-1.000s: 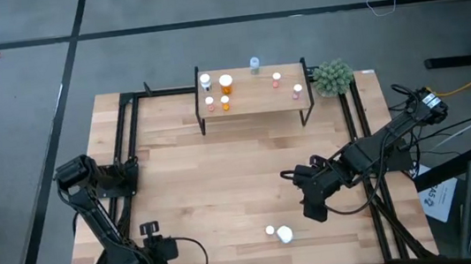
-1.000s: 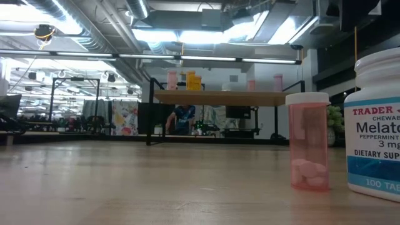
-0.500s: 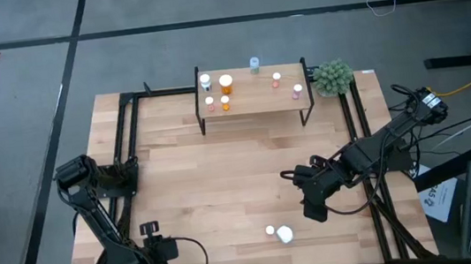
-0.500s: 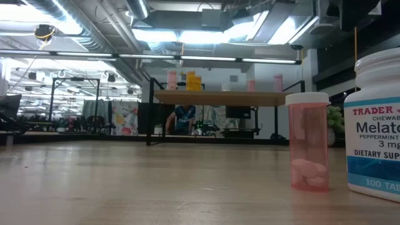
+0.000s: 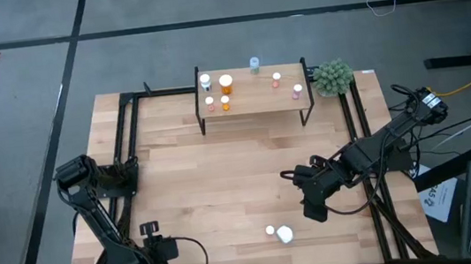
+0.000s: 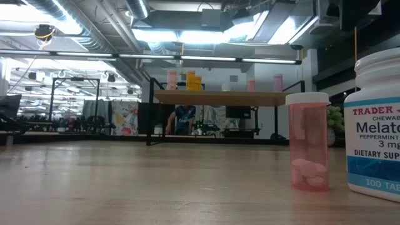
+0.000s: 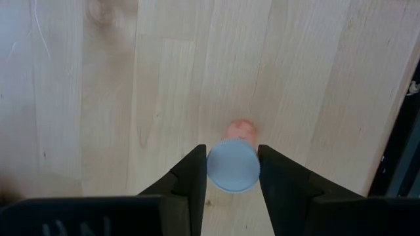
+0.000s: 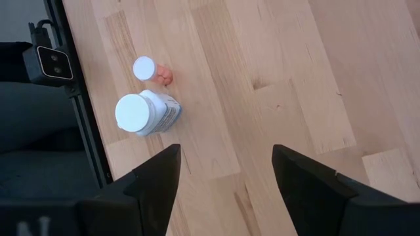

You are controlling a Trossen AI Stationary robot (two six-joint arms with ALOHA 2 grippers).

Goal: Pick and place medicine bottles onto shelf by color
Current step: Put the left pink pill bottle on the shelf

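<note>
My left gripper (image 5: 127, 175) is at the table's left edge, by the black frame rail. In the left wrist view its fingers (image 7: 233, 177) are shut on a small pink bottle (image 7: 240, 129) with a white cap; the high view hides this bottle under the arm. My right gripper (image 5: 315, 205) hangs open and empty over the near right of the table. It is a little right of a small pink bottle (image 8: 149, 70) and a larger white bottle (image 8: 146, 113), both standing on their bases. The shelf (image 5: 254, 101) at the far edge carries several bottles. My left gripper pinches the pink bottle's white cap (image 7: 232, 166) between its two fingers, one on each side of the cap. The fingers come from above, pointing down. The bottle is upright below them; whether its base is on the table, I cannot tell.
A small green plant (image 5: 332, 76) stands right of the shelf. Black frame rails (image 5: 127, 144) run along the table's left and right sides. In the low view the pink bottle (image 6: 307, 140) and the white bottle (image 6: 375, 125) stand close to the camera. Bare wood lies mid-table.
</note>
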